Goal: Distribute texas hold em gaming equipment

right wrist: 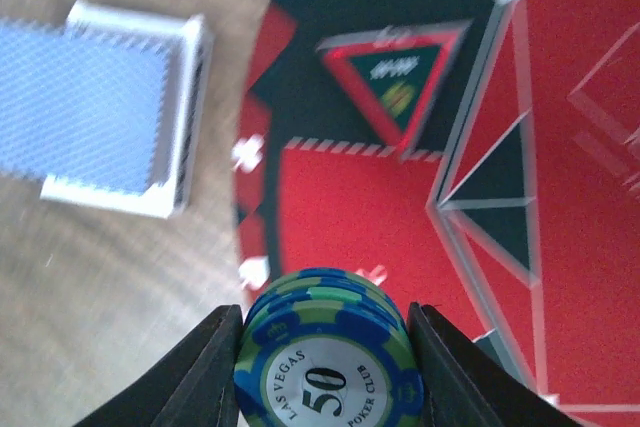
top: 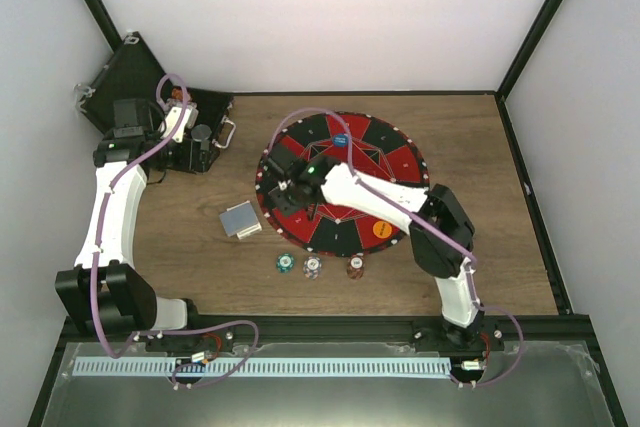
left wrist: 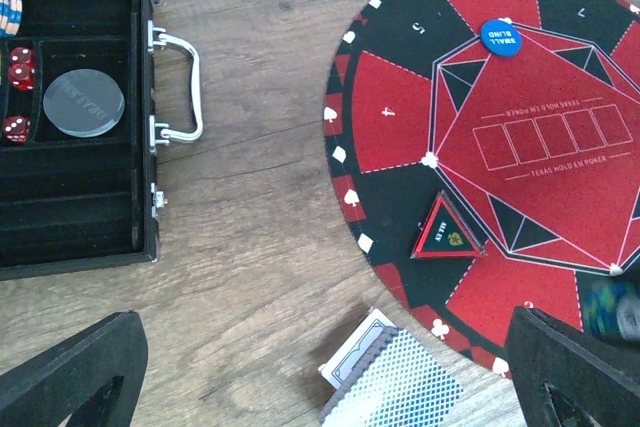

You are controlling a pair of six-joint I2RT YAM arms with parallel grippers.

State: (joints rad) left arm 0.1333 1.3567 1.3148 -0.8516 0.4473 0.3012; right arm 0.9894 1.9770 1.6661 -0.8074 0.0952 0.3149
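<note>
Distribution looks partway: three chip stacks (top: 312,266) sit beside the mat (top: 398,160), two buttons (top: 340,140) on it, cards (top: 240,220) undealt. Right claw (right wrist: 325,315) grasps another stack (right wrist: 328,372) over its left edge; left claw (left wrist: 322,367) hangs released.

The desk (left wrist: 260,197) is matt grained wood, the case handle (left wrist: 197,87) shiny metal, the round mat (left wrist: 390,117) matt cloth, the chip stack (right wrist: 325,357) glossy plastic.

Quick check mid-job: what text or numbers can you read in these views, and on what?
"LAS VEGAS 50 POKER CLUB": top of the chip stack.
"SMALL BLIND": blue disc.
"TEXAS HOLD EM POKER", "4", "5", "6", "7": mat.
"ALL IN": triangle marker.
Unreadable: orange disc, lettering too faint or small.
</note>
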